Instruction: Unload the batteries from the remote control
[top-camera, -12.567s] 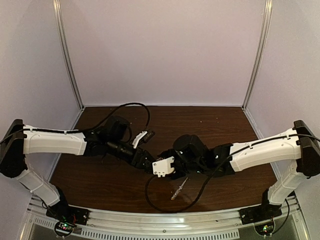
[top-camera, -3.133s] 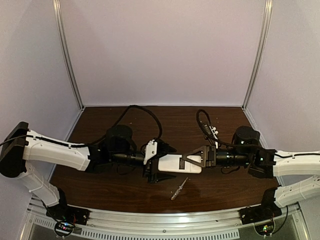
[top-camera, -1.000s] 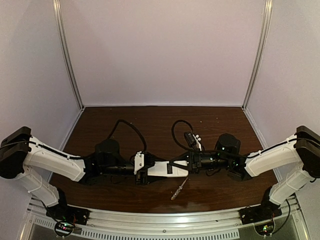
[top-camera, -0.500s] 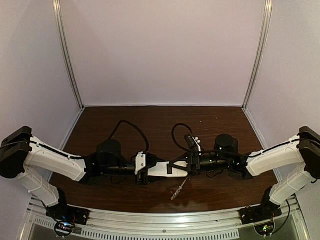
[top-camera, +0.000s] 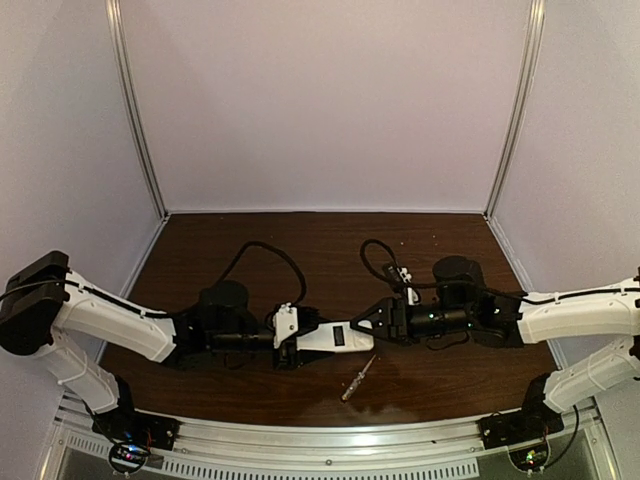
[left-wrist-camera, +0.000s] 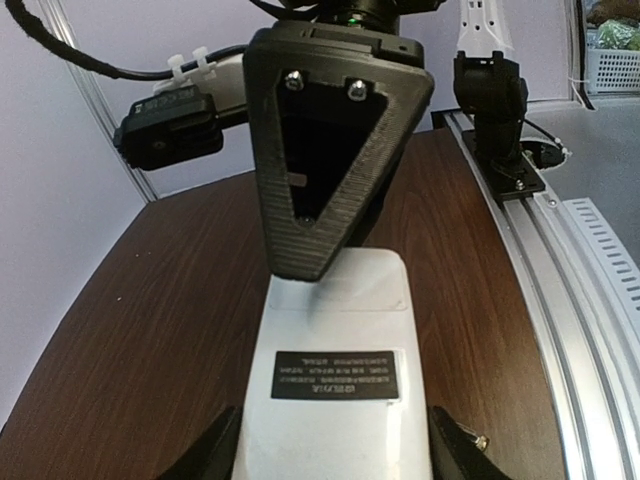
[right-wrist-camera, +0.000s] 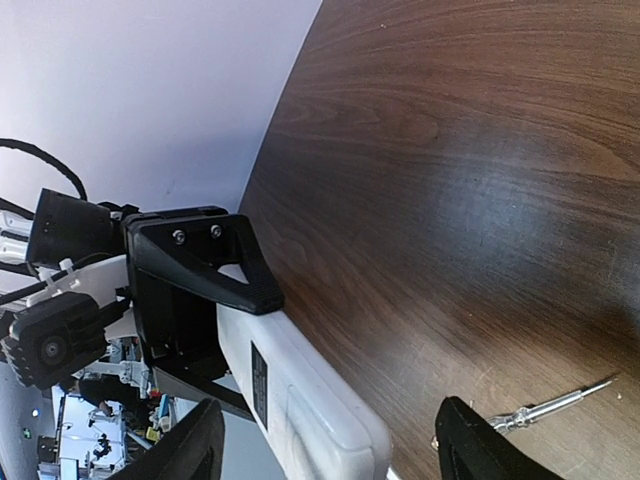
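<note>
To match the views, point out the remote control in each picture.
Top external: remote control just below centre, lying left to right.
Left wrist: bottom centre.
Right wrist: lower left, slanting.
Shared landmark: the dark label on its white face.

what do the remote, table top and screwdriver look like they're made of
The remote looks like smooth white plastic, slightly glossy, with a dark printed label on its back. The table top shows dark brown wood grain with a sheen; solid wood or laminate, I cannot tell. The screwdriver has a thin, shiny silvery shaft, probably metal.
</note>
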